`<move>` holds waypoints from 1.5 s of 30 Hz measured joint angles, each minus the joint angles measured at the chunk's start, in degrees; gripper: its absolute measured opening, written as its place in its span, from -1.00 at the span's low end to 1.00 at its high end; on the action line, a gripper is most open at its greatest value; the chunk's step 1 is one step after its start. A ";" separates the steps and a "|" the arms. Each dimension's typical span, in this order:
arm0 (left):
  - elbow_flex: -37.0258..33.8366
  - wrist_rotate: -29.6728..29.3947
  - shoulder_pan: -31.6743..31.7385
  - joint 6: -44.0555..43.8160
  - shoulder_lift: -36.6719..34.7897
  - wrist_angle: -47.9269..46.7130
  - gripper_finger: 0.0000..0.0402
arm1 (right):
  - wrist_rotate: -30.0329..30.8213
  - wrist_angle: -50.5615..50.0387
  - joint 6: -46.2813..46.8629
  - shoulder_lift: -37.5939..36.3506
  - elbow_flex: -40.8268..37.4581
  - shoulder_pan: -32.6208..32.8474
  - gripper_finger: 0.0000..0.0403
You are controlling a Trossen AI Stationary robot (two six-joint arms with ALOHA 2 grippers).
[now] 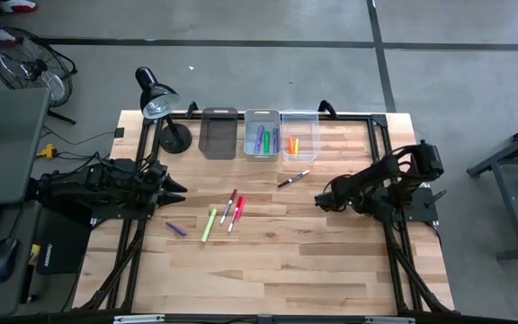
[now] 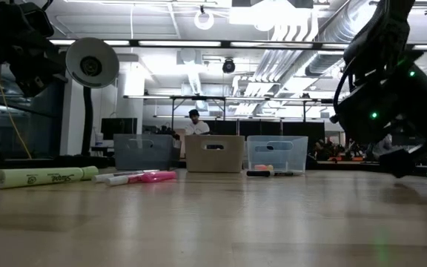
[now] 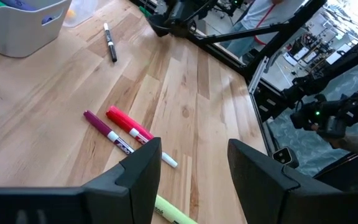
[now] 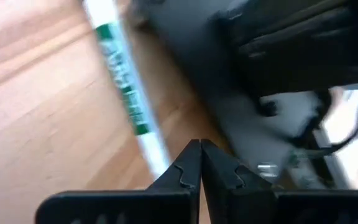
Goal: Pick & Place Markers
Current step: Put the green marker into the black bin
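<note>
Loose markers lie flat on the wooden table: a black-and-white one (image 1: 293,178), red and pink ones (image 1: 233,208), a lime one (image 1: 209,224) and a purple one (image 1: 176,229). My left gripper (image 1: 176,189) hovers open at the table's left side; its wrist view shows the red marker (image 3: 129,125) and a purple-and-white marker (image 3: 107,132) just beyond its fingers (image 3: 143,163). My right gripper (image 1: 322,200) is shut, low over the table's right part. In its wrist view a green-and-white marker (image 4: 126,93) lies on the wood beside the shut fingertips (image 4: 199,152), apart from them.
Three small bins stand in a row at the far edge: a dark one (image 1: 219,132), a clear one (image 1: 262,134) holding green and blue markers, and a clear one (image 1: 299,133) holding orange ones. A black desk lamp (image 1: 158,101) stands far left. Bare wood lies toward the near edge.
</note>
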 joint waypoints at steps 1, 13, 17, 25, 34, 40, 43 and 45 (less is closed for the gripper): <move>0.00 0.00 0.02 0.00 0.02 0.00 -0.09 | -0.31 1.76 0.01 0.16 -0.70 -0.46 -1.00; 0.00 -0.22 0.02 -0.02 0.00 0.02 -0.09 | 1.43 4.72 -2.74 0.07 -2.07 -3.48 -1.00; 0.00 -0.22 0.00 -0.02 0.02 0.00 -0.09 | 2.61 4.61 -3.87 0.10 -1.76 -4.19 -1.00; 0.00 -0.24 0.01 -0.15 0.02 0.02 -0.09 | 3.92 4.91 -4.70 0.07 -1.65 -4.30 -1.00; 0.00 -0.24 0.02 -0.13 0.00 0.01 -0.09 | 7.16 5.32 -9.08 0.05 0.67 -4.28 -1.00; 0.00 -0.24 0.02 -0.12 0.02 0.00 -0.09 | 11.28 5.99 -9.60 0.05 2.75 -4.41 -1.00; 0.00 -0.22 0.01 -0.11 0.02 0.01 -0.09 | 12.33 6.80 -9.99 0.01 3.28 -4.41 -1.00; 0.00 -0.21 0.02 -0.11 0.00 0.02 -0.09 | 12.85 7.05 -10.12 0.01 3.98 -4.43 -1.00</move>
